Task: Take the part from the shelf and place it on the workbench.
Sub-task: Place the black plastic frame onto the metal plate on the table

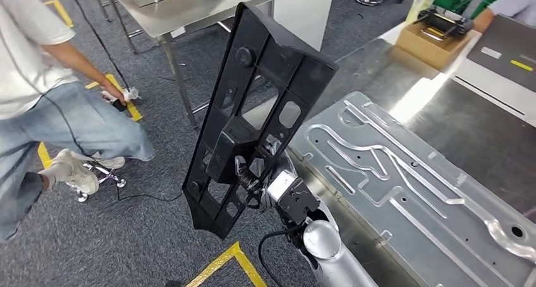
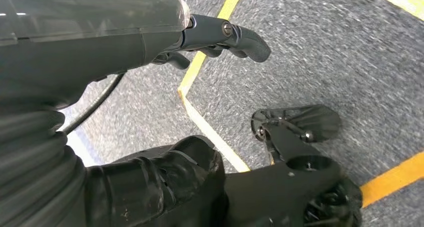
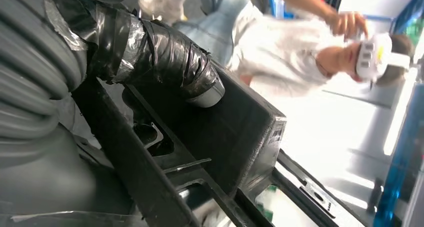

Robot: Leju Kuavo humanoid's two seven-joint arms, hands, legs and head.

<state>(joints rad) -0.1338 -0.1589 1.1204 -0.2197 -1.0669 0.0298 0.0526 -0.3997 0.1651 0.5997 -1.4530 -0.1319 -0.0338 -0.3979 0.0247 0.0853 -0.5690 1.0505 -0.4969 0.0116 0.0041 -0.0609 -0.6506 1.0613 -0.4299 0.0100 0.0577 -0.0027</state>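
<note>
Right robot hand (image 3: 150, 57) gripping black part (image 3: 220, 137), blurred person (image 3: 295, 52) behind

Part (image 1: 253, 110) up in the right hand (image 1: 253, 176) left of the workbench (image 1: 468, 129), stamped panel (image 1: 404, 179) lying on it, box (image 1: 433, 40) behind, person (image 1: 38, 91) far left

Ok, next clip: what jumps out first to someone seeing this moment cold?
The big black plastic part, held up tilted in mid-frame by the right hand, above the grey carpet and beside the steel workbench. On the bench lies a large stamped metal panel. At the left, a person in jeans sits close by.
</note>
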